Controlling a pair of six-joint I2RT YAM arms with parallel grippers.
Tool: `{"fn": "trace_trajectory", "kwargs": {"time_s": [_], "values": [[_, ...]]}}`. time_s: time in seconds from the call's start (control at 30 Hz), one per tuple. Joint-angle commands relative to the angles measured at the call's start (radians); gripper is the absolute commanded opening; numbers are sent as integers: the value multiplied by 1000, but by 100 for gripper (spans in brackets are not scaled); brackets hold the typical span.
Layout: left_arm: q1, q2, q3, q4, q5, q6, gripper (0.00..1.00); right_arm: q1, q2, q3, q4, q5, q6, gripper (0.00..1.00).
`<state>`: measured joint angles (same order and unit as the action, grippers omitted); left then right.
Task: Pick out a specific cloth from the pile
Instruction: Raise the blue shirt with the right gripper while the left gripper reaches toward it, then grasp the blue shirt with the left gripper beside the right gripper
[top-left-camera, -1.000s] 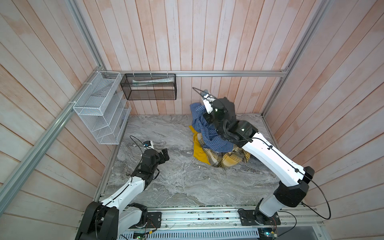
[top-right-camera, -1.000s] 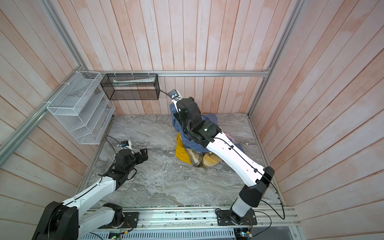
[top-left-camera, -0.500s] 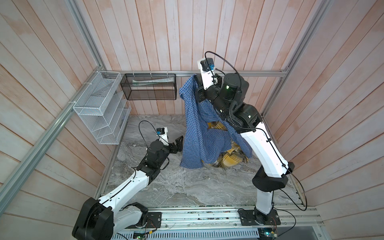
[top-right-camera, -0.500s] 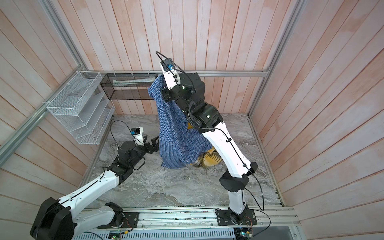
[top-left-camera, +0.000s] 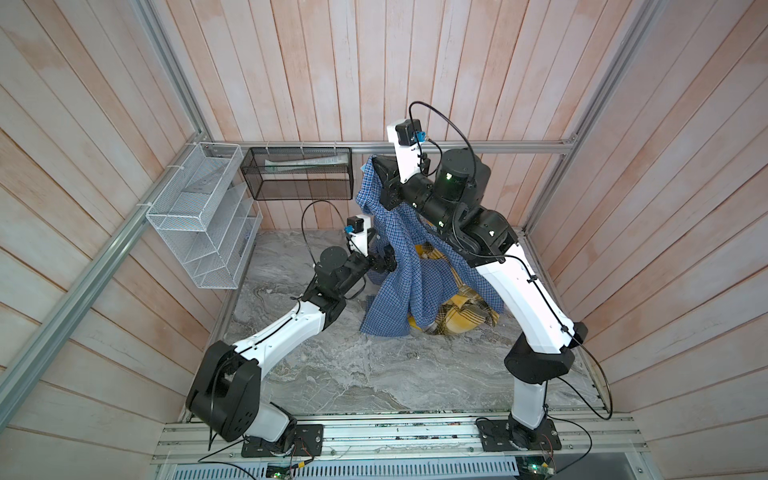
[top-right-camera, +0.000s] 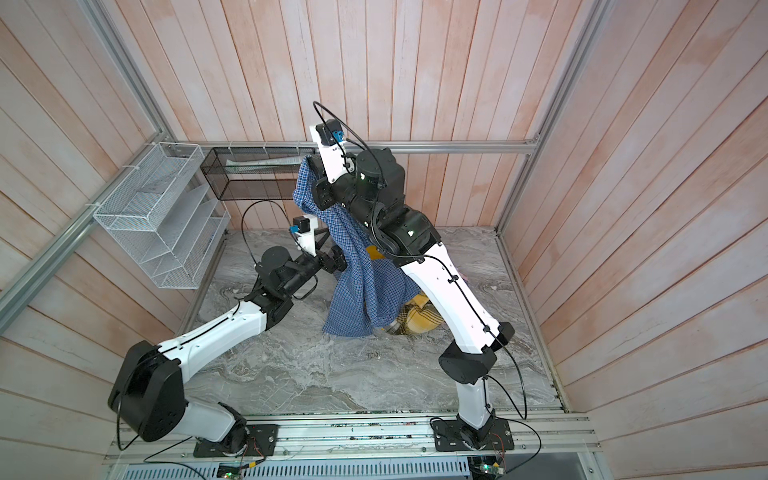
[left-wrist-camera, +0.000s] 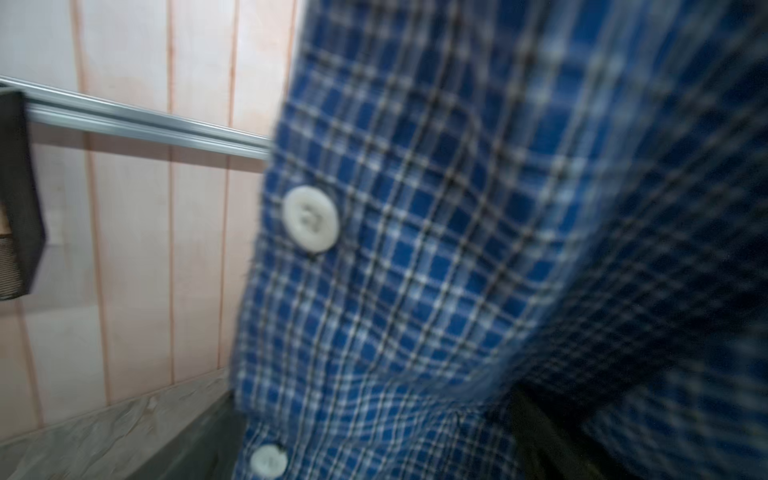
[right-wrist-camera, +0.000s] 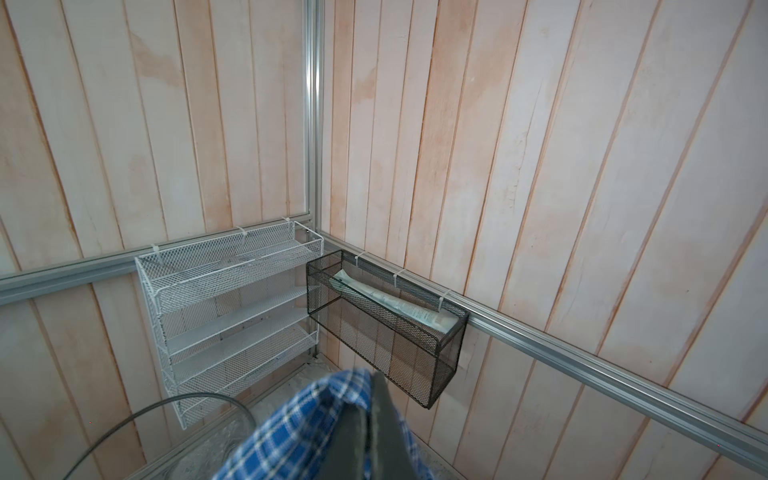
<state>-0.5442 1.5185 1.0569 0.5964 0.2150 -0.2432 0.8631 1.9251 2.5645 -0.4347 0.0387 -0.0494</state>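
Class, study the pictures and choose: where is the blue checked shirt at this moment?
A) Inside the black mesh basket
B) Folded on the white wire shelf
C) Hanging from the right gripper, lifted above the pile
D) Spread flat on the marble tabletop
C: the blue checked shirt hangs from the raised right gripper, jaws shut on its top edge, draping down beside the yellow plaid pile.

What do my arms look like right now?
Both match: the left arm and right arm have white link shells, rounded black joints and bases, thin black cables looping off the wrists, and white wrist camera mounts with blue plugs. The right claw is black; a green light shows behind it.
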Motion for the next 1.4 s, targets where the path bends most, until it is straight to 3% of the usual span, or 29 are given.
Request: {"fn": "trace_trajectory", "kwargs": {"time_s": [0.0, 0.2, 0.43, 0.47, 0.57, 0.63, 0.67, 0.7, 0.9, 1.13, 1.37], "values": [[-19, 78, 76, 90, 105, 50, 100, -12, -50, 16, 51, -111, 76, 0], [-37, 221, 247, 139, 207, 43, 100, -42, -119, -84, 68, -196, 148, 0], [-38, 264, 304, 283, 175, 54, 98, -113, -234, -278, 131, -346, 272, 0], [-39, 269, 317, 297, 196, 48, 91, -130, -253, -323, 161, -364, 295, 0], [-41, 281, 361, 289, 261, 32, 54, -167, -309, -439, 235, -382, 333, 0], [-42, 280, 368, 299, 280, 24, 37, -185, -324, -476, 245, -387, 348, 0], [-42, 277, 365, 307, 280, 25, 24, -192, -326, -486, 240, -385, 349, 0], [-41, 270, 361, 314, 278, 26, 2, -199, -331, -494, 232, -386, 349, 0], [-42, 246, 349, 328, 278, 24, 0, -246, -354, -549, 253, -410, 381, 0], [-27, 194, 281, 371, 167, 30, 0, -309, -376, -603, 211, -344, 375, 0], [51, 127, 317, 261, 91, 35, 0, -335, -366, -650, 140, -285, 338, 80]]}}
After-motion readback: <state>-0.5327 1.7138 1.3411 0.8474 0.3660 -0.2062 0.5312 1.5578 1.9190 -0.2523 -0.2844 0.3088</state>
